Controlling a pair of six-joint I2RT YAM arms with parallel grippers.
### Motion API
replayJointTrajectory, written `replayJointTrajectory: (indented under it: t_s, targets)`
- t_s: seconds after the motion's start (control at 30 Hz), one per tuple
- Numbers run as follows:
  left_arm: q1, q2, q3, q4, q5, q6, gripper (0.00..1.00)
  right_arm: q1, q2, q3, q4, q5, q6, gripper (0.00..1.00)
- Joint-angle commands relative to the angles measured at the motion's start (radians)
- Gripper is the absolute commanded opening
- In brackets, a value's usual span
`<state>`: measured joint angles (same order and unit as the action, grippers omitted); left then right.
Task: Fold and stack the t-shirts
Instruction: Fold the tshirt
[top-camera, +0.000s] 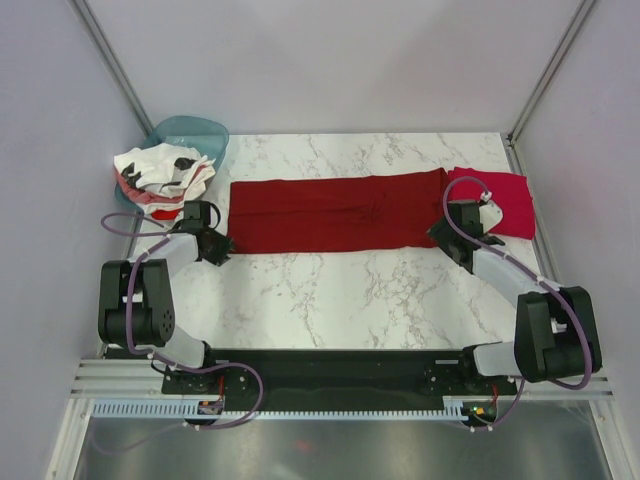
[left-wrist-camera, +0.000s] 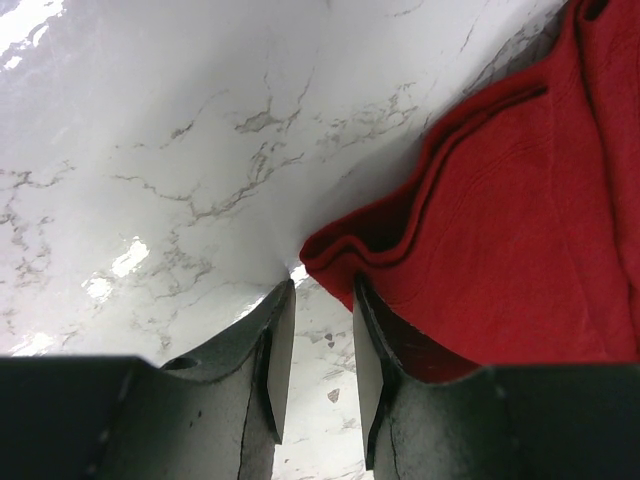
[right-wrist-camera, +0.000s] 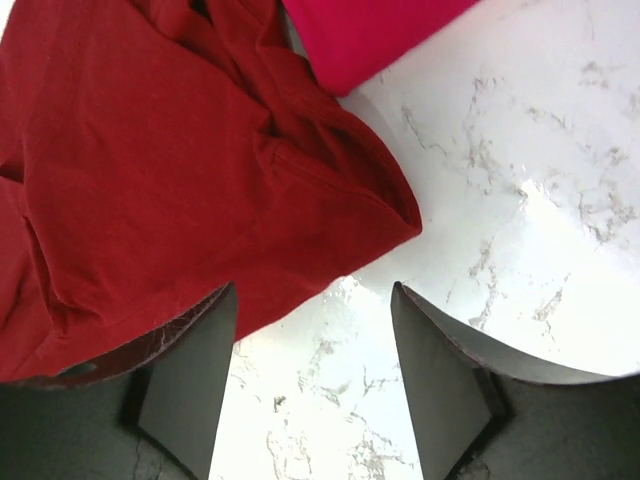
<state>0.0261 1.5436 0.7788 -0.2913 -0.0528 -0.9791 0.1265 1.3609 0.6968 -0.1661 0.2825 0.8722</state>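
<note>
While looking down from overhead, found a white marble table (top-camera: 330, 290) filling the middle of the frame. Found on it a dark maroon t-shirt (top-camera: 335, 212), folded into a long band running left to right across the centre. Noted a smaller crimson-pink t-shirt (top-camera: 505, 200), folded flat at the right of the frame and meeting the band's right end. Noted a crumpled heap of white t-shirts (top-camera: 160, 175) with black and red marks at the upper left, lying in a teal basin (top-camera: 195, 130) at the table's far left corner.

Saw the right claw (right-wrist-camera: 312, 295) at the band's right end, spread wide and gripping nothing, with bare marble in the gap. In its wrist view, saw the left-hand finger (right-wrist-camera: 190, 350) overlapping the maroon hem at lower left and the other finger over bare marble, the shirt's folded corner just above the gap and the pink cloth at the top edge.

Saw the left claw (left-wrist-camera: 322, 285) at the band's lower left corner, parted only narrowly, with marble showing in the slit and no cloth between the fingers. Saw the maroon corner just above the tips, its edge passing behind the right-hand finger (left-wrist-camera: 385, 350); could not tell whether that finger touched it.
</note>
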Motion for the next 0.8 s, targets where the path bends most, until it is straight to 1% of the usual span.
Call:
replayJointTrajectory:
  t_s: [0.0, 0.2, 0.27, 0.3, 0.33, 0.37, 0.4, 0.43, 0.47, 0.53, 0.57, 0.6, 0.63, 0.73, 0.77]
  targets:
    - [0.003, -0.028, 0.008, -0.011, -0.045, 0.008, 0.37, -0.004, -0.003, 0.052, 0.020, 0.035, -0.021, 0.72]
    - [0.001, 0.013, 0.013, -0.011, -0.038, 0.003, 0.37, -0.004, 0.070, 0.037, 0.048, 0.050, 0.005, 0.69]
    - [0.005, 0.029, 0.014, -0.011, -0.038, 0.003, 0.34, -0.016, 0.108, 0.030, 0.060, 0.041, 0.020, 0.65]
    - [0.014, 0.035, 0.016, -0.012, -0.032, 0.005, 0.10, -0.048, 0.145, 0.030, 0.083, 0.015, 0.022, 0.58]
    - [0.014, 0.035, 0.016, -0.012, -0.032, 0.003, 0.09, -0.048, 0.145, 0.030, 0.083, 0.015, 0.022, 0.57]
    - [0.015, 0.036, 0.014, -0.014, -0.035, 0.005, 0.02, -0.056, 0.164, 0.032, 0.085, 0.011, 0.025, 0.50]
    - [0.021, 0.030, 0.010, -0.016, -0.036, 0.002, 0.02, -0.068, 0.173, 0.032, 0.089, 0.011, 0.027, 0.39]
    - [0.027, 0.027, 0.010, -0.016, -0.039, 0.000, 0.02, -0.074, 0.173, 0.030, 0.088, 0.012, 0.027, 0.39]
    - [0.032, 0.018, 0.008, -0.029, -0.047, 0.000, 0.02, -0.079, 0.176, 0.027, 0.088, 0.009, 0.031, 0.30]
    - [0.044, -0.026, -0.002, -0.051, -0.082, -0.007, 0.02, -0.090, 0.176, 0.020, 0.089, -0.002, 0.036, 0.17]
    - [0.049, -0.048, -0.010, -0.055, -0.096, -0.012, 0.02, -0.091, 0.173, 0.017, 0.092, -0.008, 0.037, 0.06]
    - [0.051, -0.072, -0.021, -0.057, -0.110, -0.015, 0.02, -0.091, 0.172, 0.012, 0.097, -0.014, 0.039, 0.05]
    - [0.051, -0.129, -0.041, -0.060, -0.136, -0.021, 0.02, -0.091, 0.172, 0.007, 0.103, -0.034, 0.037, 0.03]
    - [0.049, -0.220, -0.085, -0.060, -0.179, -0.027, 0.02, -0.091, 0.172, 0.001, 0.122, -0.063, 0.027, 0.01]
    - [0.051, -0.271, -0.096, -0.062, -0.185, -0.030, 0.02, -0.093, 0.175, 0.000, 0.128, -0.077, 0.025, 0.01]
